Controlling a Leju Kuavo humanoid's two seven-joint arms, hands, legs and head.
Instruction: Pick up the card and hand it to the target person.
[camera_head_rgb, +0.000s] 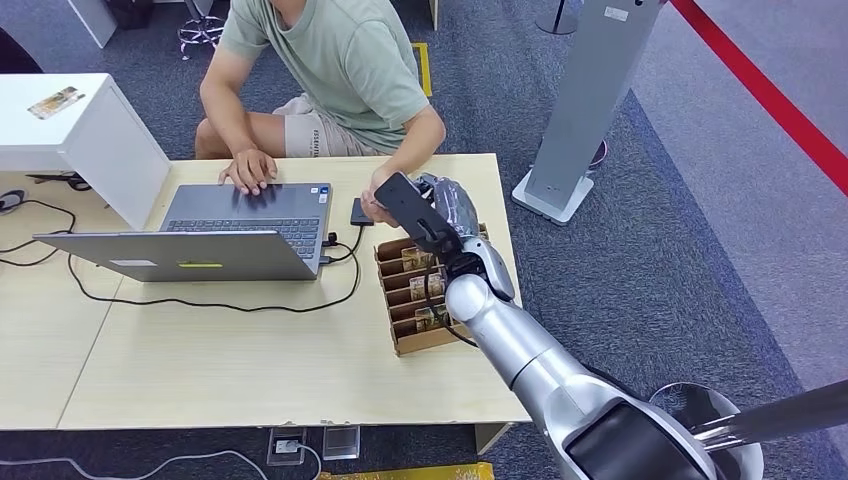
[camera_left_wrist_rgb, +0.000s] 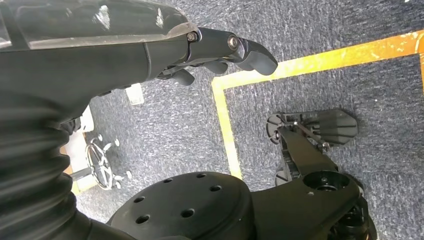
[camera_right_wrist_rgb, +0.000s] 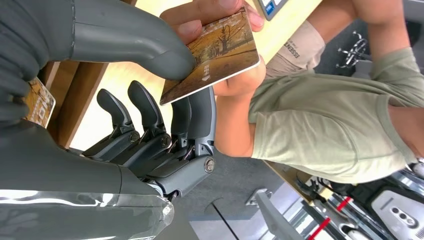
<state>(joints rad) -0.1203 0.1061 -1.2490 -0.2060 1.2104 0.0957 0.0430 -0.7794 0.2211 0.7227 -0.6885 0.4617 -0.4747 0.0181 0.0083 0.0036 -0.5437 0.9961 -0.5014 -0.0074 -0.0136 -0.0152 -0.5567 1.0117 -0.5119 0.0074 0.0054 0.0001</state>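
in the head view the right robot hand (camera_head_rgb: 432, 212) is raised at frame centre over the table (camera_head_rgb: 250, 350), by the cardboard box (camera_head_rgb: 420, 300), meeting the person's hand (camera_head_rgb: 380, 200). the right wrist view shows more: the card (camera_right_wrist_rgb: 215, 50), upper centre, pinched between thumb and fingers, the person's fingers also on it. the left robot hand (camera_left_wrist_rgb: 210, 50) hangs over carpet, fingers loosely curled, holding nothing.

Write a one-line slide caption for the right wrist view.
Handover: the right hand pinches a tree-printed card while the seated person's fingers take hold of its far end.
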